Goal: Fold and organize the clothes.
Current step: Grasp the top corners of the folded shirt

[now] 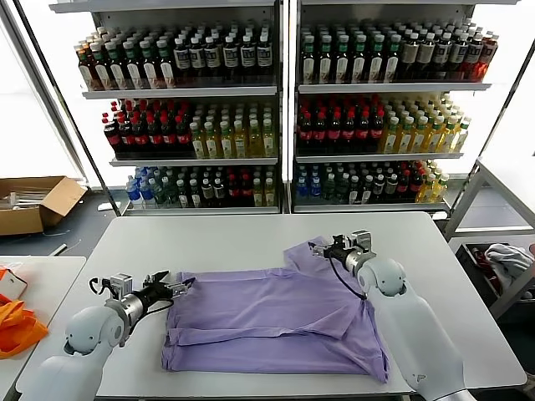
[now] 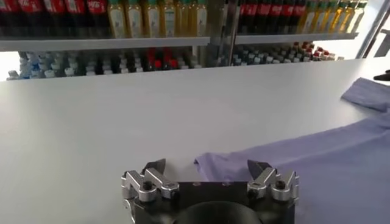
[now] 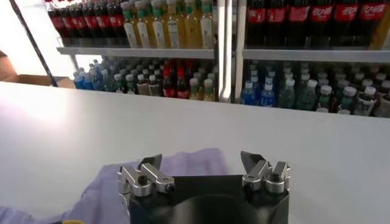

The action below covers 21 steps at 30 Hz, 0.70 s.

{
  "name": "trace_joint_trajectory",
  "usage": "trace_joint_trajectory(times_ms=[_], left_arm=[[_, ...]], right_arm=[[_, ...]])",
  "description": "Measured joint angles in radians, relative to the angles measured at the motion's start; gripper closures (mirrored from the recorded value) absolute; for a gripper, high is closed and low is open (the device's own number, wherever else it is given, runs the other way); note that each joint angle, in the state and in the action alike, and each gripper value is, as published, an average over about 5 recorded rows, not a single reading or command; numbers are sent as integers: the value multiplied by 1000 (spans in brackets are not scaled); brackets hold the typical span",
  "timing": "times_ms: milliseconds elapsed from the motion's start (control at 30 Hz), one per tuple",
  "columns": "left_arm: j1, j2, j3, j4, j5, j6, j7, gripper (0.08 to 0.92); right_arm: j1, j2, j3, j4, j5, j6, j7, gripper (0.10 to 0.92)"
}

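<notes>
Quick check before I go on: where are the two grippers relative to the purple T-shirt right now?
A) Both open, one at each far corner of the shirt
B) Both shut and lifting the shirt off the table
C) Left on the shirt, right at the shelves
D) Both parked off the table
A: the left gripper and right gripper both stand open at the T-shirt's far edge, which lies flat on the table.

From my remote seat I've got a big white rectangular table (image 1: 251, 242) up front and two tall metal shelving racks (image 1: 284, 109) behind it, packed with rows of plastic drink bottles (image 1: 180, 54). Off to the left there's an open brown cardboard box (image 1: 33, 205) on the floor, plus some bright orange fabric (image 1: 15, 324) on a side table.
</notes>
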Motion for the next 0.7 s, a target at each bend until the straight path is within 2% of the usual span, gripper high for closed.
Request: trace_joint_trajectory(times_ms=[133, 700], left_arm=[[5, 1, 5, -2, -9, -1, 5, 241], [21, 8, 17, -10, -41, -4, 32, 732]], right_arm=[[-1, 4, -7, -11, -5, 0, 1, 341], [-30, 19, -1, 21, 47, -2, 29, 843]])
